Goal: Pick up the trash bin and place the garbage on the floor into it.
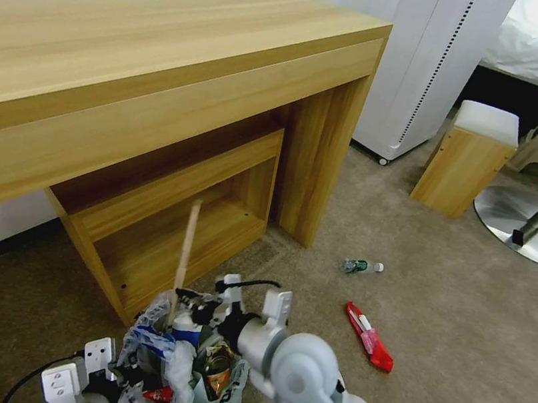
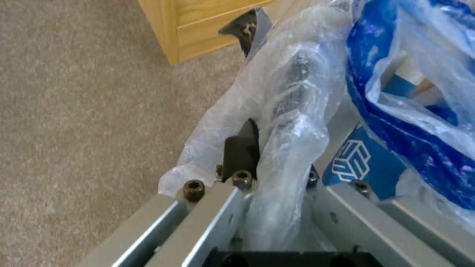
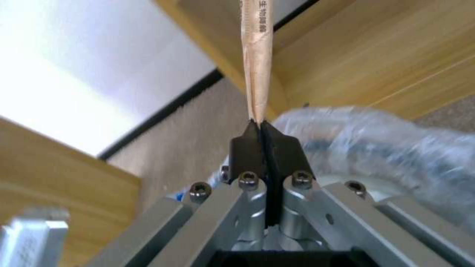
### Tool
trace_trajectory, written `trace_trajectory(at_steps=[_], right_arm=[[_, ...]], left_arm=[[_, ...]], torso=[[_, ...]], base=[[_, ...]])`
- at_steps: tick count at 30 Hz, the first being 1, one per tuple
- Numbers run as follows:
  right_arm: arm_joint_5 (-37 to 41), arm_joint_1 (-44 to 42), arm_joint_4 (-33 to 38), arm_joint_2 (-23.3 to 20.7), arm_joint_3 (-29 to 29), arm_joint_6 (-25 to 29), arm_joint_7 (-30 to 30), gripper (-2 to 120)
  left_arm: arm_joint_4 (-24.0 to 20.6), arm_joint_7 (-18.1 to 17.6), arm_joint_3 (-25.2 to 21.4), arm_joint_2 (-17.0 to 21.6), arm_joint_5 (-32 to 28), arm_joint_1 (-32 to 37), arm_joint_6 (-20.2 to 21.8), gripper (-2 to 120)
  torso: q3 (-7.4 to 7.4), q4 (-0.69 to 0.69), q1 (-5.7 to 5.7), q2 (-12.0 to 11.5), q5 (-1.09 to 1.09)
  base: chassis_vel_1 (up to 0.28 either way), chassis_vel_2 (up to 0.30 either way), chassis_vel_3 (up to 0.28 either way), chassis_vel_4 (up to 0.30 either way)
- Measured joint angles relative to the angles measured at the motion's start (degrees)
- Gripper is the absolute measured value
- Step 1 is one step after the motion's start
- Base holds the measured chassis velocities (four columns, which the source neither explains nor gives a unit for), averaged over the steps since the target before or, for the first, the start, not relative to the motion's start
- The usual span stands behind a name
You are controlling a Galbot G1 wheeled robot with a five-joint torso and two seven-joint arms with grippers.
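Pinching a print-lettered wooden stick point(image 3: 257, 63), right gripper point(image 3: 259, 124).

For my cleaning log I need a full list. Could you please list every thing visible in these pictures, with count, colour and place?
round black trash bin with translucent white plastic liner: one, black and white, in front of the robot, already stuffed with litter
long thin wooden stick: one, pale tan, upright over the bin
small green-labelled plastic bottle: one, clear with green, lying on the carpet
flat red wrapper: one, red, on the carpet nearer the robot than the bottle
beige-brown carpet floor: one, beige-brown
light wooden desk: one, light oak, against the wall
small wooden stool with white top: one, beyond the desk
tall white appliance: one, beside the desk
left gripper: one, clamped on the bin's lined rim
right gripper: one, pinching the stick's lower end
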Motion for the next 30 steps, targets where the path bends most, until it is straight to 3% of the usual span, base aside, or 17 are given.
trace_trajectory(at_steps=[10,30], right_arm=[[-5.57,-0.58,-0.02,-1.31,-3.59,1.08,-2.35,0],[-1.49,-0.90,5.02,-4.68,-6.17,-1.59,2.36,0]], left_arm=[[0.00,-0.57,-0.89,-0.42,-0.15,0.26,-0.22,1],[0.09,-0.68,-2.36,-3.28,1.52,1.39,-0.51,1]], torso=[[0.00,-0.01,0.00,0.00,0.00],[0.00,-0.01,0.00,0.00,0.00]], base=[[0.000,0.000,0.000,0.000],[0.000,0.000,0.000,0.000]])
